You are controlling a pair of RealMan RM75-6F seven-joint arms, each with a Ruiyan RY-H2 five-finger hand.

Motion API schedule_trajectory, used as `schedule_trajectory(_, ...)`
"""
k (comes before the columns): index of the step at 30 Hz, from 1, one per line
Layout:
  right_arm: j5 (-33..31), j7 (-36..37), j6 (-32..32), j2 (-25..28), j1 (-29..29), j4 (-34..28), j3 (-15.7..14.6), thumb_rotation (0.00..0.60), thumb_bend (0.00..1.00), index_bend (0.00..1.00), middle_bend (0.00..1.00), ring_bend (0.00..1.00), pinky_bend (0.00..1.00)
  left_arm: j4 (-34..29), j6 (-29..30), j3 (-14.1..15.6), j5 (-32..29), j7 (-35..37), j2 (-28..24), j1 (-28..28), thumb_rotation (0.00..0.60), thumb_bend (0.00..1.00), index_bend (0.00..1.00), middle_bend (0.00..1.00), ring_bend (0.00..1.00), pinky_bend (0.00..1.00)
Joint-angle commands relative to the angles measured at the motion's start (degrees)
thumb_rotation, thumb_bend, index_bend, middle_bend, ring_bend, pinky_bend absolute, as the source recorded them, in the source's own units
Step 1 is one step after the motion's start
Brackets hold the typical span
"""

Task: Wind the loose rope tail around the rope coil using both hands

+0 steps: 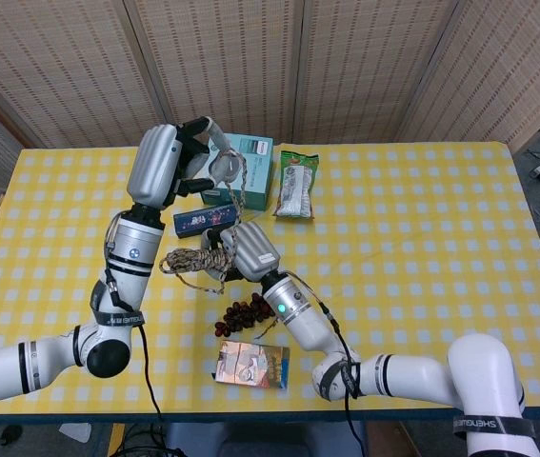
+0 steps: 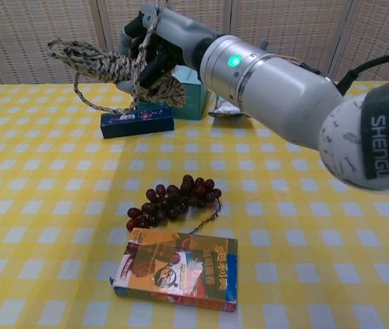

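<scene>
The rope coil (image 2: pixel 115 65), a beige and brown braided bundle, hangs in the air above the yellow and white checked table (image 1: pixel 422 238), gripped in your right robot hand (image 2: pixel 154 51); its fingers are wrapped around the coil's right end, and the bundle sticks out to the left of them. Nearest you on the table lies a flat, colourful picture box (image 2: pixel 177 269), and just behind it a bunch of dark red grapes (image 2: pixel 173 202) with a thin stem trailing toward the box. Farther back, under the raised coil, sits a long dark blue box (image 2: pixel 136 120). A thin loop of rope droops from the coil toward that box. From the coil the loose rope tail (image 1: pixel 235 195) rises to your left robot hand (image 1: pixel 179 157), held higher and farther back; its fingers are curled around the tail near its top, pinching it. Behind both hands stands a teal box with a round dark device pictured on it (image 1: pixel 249 169), and beside it lies a green and silver snack packet (image 1: pixel 297 183).
</scene>
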State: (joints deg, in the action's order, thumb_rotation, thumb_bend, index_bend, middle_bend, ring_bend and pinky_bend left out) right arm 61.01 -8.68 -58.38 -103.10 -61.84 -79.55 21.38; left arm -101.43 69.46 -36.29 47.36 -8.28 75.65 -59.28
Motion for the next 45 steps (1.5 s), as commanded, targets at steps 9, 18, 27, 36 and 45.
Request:
schedule_trajectory(9, 8.6, 8.0, 0.0, 1.2, 2.8, 0.6, -3.3, 0.600, 0.33, 0.79, 0.63, 0.53, 0.61, 7.5, -0.4, 0.5, -6.5, -3.5, 1.1, -1.1, 0.600, 0.43, 0.78, 1.00, 1.00, 1.00)
schedule_trajectory(18, 16.9, 20.2, -3.6, 2.8, 6.6, 2.5, -6.2, 0.600, 0.31, 0.80, 0.64, 0.53, 0.61, 9.9, -1.3, 2.5, -7.3, -3.6, -0.6, 1.6, 0.600, 0.43, 0.78, 1.00, 1.00, 1.00)
schedule_trajectory(27, 21.6, 30.8, -9.1, 4.2, 9.6, 4.5, -5.9, 0.600, 0.29, 0.81, 0.64, 0.55, 0.61, 11.5, -2.6, 4.4, -8.1, -3.5, -1.5, 3.7, 0.600, 0.43, 0.78, 1.00, 1.00, 1.00)
schedule_trajectory(36, 21.6, 36.8, -12.5, 5.9, 11.9, 4.2, -3.8, 0.600, 0.29, 0.82, 0.65, 0.55, 0.63, 12.6, -3.9, 6.6, -8.1, -1.8, -1.9, 6.6, 0.600, 0.43, 0.78, 1.00, 1.00, 1.00)
schedule_trajectory(45, 19.2, 38.9, -14.7, 3.9, 12.3, 5.0, 0.0, 0.600, 0.28, 0.82, 0.65, 0.57, 0.63, 11.2, -4.0, 9.8, -4.1, -0.3, -2.6, 9.9, 0.600, 0.43, 0.78, 1.00, 1.00, 1.00)
